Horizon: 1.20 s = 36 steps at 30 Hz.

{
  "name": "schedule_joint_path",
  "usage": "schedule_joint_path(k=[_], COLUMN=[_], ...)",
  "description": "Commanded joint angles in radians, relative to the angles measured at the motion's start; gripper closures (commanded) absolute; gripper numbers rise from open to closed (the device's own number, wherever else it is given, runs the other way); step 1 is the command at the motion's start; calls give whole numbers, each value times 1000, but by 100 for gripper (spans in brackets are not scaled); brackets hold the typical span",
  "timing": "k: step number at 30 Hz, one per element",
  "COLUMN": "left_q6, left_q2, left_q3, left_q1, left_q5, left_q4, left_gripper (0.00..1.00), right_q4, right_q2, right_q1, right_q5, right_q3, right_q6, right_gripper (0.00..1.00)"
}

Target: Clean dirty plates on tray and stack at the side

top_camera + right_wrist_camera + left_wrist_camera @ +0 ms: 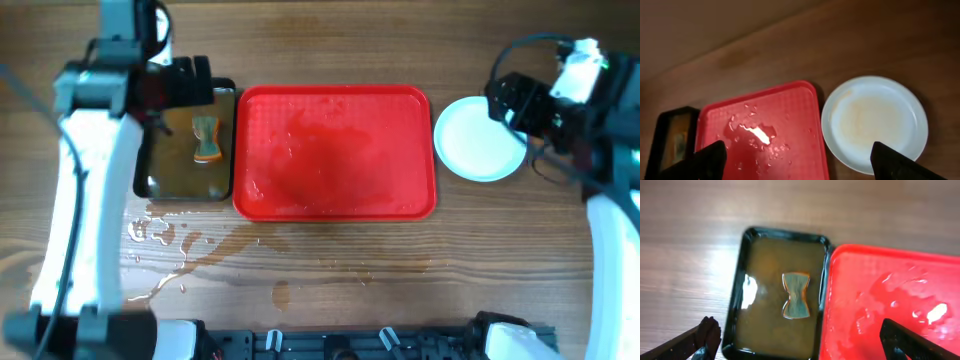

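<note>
Plates: the round, shallow, pale mint-white plates [478, 140] sit on the wooden desk [330, 40], just off the tray's 3 o'clock edge. Only the top face shows, with a faint beige film at its centre. How many lie beneath cannot be told.
Tray: the large red rectangular plastic tray [335, 92] lies mid-desk, wet and beaded with water, with no plate on it.
Left pincer: the left pincer [797, 337] hangs over the pan with its fingers spread wide, holding nothing.
Right pincer: the right pincer [797, 155] hovers near the plates, fingers likewise wide apart and empty.
Pan: a small black rectangular pan [185, 196] of brownish water sits at the tray's 9 o'clock, with a bow-shaped sponge [206, 140] sunk in it.
Spill: a puddle [165, 245] spreads over the desk at the tray's 7 o'clock.
Handling: the plates look stiff and light, probably slick from washing and liable to chip.
Hold: the raised rim seems the surest place, one finger over the lip and one under.
Progress: the job appears close to done.
</note>
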Motion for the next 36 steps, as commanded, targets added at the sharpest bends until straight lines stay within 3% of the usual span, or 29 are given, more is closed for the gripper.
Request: schedule_joint_path(k=[1, 2, 7, 17, 20, 22, 27, 31, 36], left_q6=[-2, -2, -2, -2, -2, -2, -2, -2, -2], left_q2=[-52, -54, -52, -52, -52, -52, -52, -52, -52], left_q3=[-1, -1, -2, -2, -2, -2, -2, -2, -2], left_q1=[0, 0, 0, 0, 0, 0, 0, 0, 0], left_q5=[-2, -2, -2, -2, -2, -2, -2, -2, -2], left_q4=[-4, -4, -5, -5, -5, -5, -5, -5, -5], left_gripper=[0, 0, 0, 0, 0, 0, 0, 0, 0], right_q4=[1, 14, -15, -276, -116, 136, 710, 858, 860], right_q2=[-162, -221, -497, -518, -572, -693, -949, -1070, -1209], right_q1=[4, 4, 4, 24, 51, 96, 140, 152, 154], right_q5=[-20, -19, -20, 30, 56, 55, 51, 60, 79], right_q3=[23, 23, 22, -21, -159, -377, -920, -1138, -1247], right_q6=[-27, -27, -24, -50, -211, -350, -266, -204, -208], right_gripper=[7, 0, 0, 0, 0, 0, 0, 0, 0])
